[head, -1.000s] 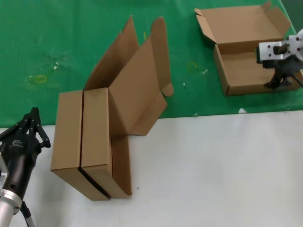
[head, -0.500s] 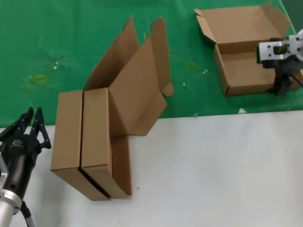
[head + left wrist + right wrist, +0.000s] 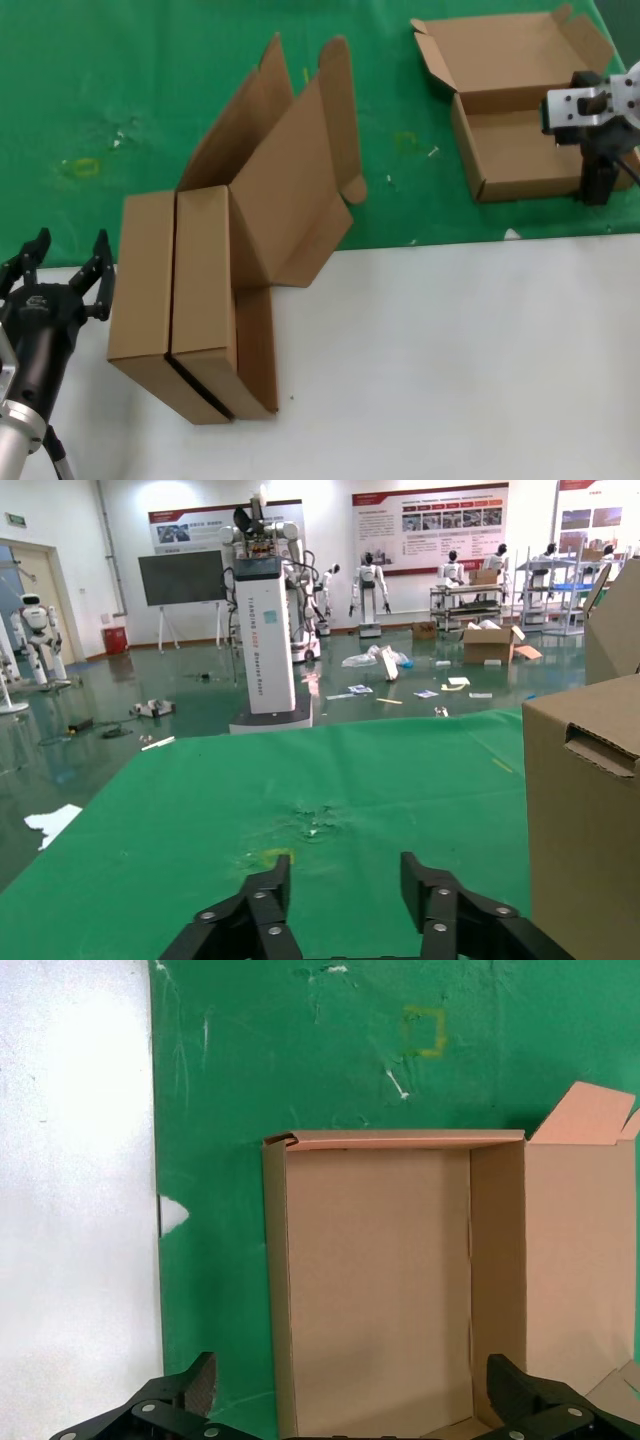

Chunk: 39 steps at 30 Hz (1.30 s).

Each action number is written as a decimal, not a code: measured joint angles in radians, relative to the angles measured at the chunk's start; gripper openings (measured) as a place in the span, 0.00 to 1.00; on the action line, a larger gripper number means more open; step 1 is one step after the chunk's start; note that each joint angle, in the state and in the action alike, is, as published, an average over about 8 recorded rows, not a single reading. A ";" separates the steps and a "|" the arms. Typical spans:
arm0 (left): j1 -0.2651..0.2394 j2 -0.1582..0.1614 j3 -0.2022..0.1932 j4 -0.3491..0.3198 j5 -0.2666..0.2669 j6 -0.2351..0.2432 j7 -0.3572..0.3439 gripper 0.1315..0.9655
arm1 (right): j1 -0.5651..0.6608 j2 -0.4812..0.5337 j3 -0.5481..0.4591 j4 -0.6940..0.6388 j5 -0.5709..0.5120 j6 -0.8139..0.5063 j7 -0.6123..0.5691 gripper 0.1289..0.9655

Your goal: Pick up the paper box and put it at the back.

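Two brown paper boxes stand on edge side by side at the white table's left, the outer one [image 3: 143,280] and the inner one [image 3: 205,290], their lids leaning back over the green cloth [image 3: 120,80]. My left gripper [image 3: 68,250] is open and empty just left of them; in the left wrist view [image 3: 345,880] the nearest box [image 3: 585,810] is beside it. A third paper box [image 3: 520,150] lies open on the cloth at the back right. My right gripper [image 3: 598,190] is open above its tray [image 3: 380,1290], jaws wide, holding nothing [image 3: 352,1385].
The white tabletop [image 3: 450,360] fills the front. Yellowish stains [image 3: 85,165] and small white scraps [image 3: 432,152] mark the cloth. A white scrap [image 3: 511,234] lies at the cloth's front edge.
My left gripper has opened from shut. My right gripper's fingers have spread apart and are now wide open over the back box.
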 joint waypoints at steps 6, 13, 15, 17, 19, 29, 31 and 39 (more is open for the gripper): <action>0.000 0.000 0.000 0.000 0.000 0.000 0.000 0.39 | 0.000 0.000 0.000 0.000 0.000 0.000 0.000 0.97; 0.000 0.000 0.000 0.000 0.000 0.000 0.000 0.59 | -0.017 0.001 0.009 0.018 0.009 0.009 0.003 1.00; 0.000 0.000 0.000 0.000 0.000 0.000 0.000 0.66 | -0.036 0.001 0.018 0.037 0.019 0.019 0.006 1.00; 0.000 0.000 0.000 0.000 0.000 0.000 0.000 0.66 | -0.063 0.002 0.032 0.064 0.034 0.033 0.012 1.00; 0.000 0.000 0.000 0.000 0.000 0.000 0.000 0.66 | -0.095 0.004 0.048 0.096 0.051 0.049 0.018 1.00; 0.000 0.000 0.000 0.000 0.000 0.000 0.000 0.87 | -0.288 0.011 0.147 0.293 0.155 0.149 0.055 1.00; 0.000 0.000 0.000 0.000 0.000 0.000 0.000 0.90 | -0.328 0.013 0.168 0.334 0.176 0.170 0.062 1.00; 0.000 0.000 0.000 0.000 0.000 0.000 0.001 0.97 | -0.491 0.019 0.251 0.500 0.264 0.254 0.093 1.00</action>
